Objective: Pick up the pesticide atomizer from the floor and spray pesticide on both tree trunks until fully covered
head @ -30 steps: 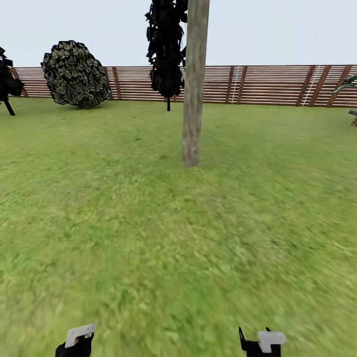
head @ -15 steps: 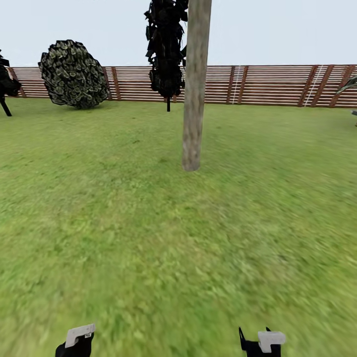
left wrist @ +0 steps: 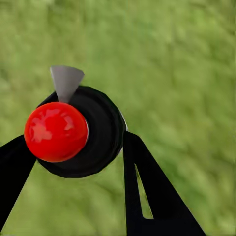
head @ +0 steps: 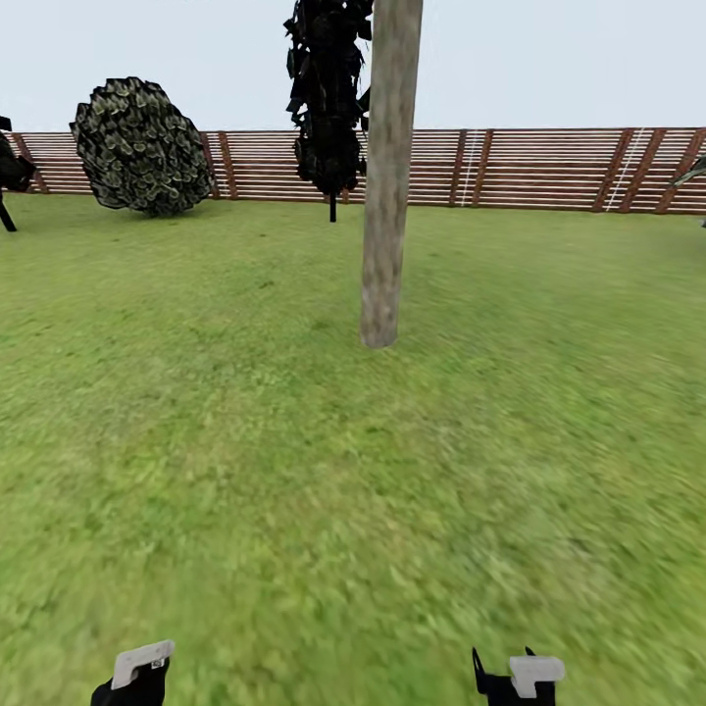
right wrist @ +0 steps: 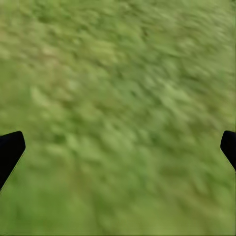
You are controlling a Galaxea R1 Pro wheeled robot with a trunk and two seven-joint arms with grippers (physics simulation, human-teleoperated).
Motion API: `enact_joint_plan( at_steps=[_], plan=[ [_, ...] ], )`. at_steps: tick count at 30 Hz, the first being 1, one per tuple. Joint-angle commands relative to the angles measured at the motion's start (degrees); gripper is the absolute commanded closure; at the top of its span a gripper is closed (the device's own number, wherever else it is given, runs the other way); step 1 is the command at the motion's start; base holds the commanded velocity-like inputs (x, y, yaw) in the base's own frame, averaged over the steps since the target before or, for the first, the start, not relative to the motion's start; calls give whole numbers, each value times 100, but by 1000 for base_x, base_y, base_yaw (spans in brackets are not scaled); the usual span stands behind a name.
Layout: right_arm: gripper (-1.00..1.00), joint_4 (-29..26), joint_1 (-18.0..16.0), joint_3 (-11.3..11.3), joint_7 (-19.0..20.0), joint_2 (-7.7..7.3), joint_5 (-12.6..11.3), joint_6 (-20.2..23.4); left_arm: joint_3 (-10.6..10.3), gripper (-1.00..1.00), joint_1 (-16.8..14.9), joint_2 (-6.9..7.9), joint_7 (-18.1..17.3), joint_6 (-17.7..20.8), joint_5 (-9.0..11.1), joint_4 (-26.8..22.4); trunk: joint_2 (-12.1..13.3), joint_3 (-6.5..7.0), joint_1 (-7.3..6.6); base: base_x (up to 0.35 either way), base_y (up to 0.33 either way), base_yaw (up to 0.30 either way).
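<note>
Two left fingers (left wrist: 147,187) pinch the atomizer (left wrist: 81,132) by its black body, beneath the red cap (left wrist: 55,132); judged light, rigid and smooth, so it could slip. Right gripper (right wrist: 118,147) is spread over grass, empty. Trunk (head: 387,176) stands well ahead of the atomizer, fence (head: 529,169) beyond.

The tree trunk (head: 389,176) runs off the head view's top edge, so its canopy is out of frame. A dark tree (head: 12,176) at the left edge and a plant (head: 691,175) at the right edge are each cut to a sliver. Both arms are cropped by the bottom edge. The grass (head: 294,510) is smeared. In the left wrist view, the atomizer (left wrist: 73,130) hides its own body behind its red cap, and the left end effector (left wrist: 73,162) has its fingers cropped.
</note>
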Motion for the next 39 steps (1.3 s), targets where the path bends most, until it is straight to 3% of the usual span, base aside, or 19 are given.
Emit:
enact_joint_plan(
  at_steps=[1, 31, 39],
  plan=[
    [-100, 5, -3, -28, -25, 4, 61, -15, 48, 100, -4, -3, -43, -18, -14, 5, -1, -4, 3, 339, 0, 0],
    [-100, -11, -3, -28, -25, -3, 60, -15, 50, 100, -4, -48, -58, -14, -11, 5, -1, -4, 3, 339, 0, -1],
    [-100, -12, -3, -28, -25, 3, 60, -15, 46, 100, -4, -53, -58, -16, -15, 5, -1, -4, 3, 339, 0, -159]
  ],
)
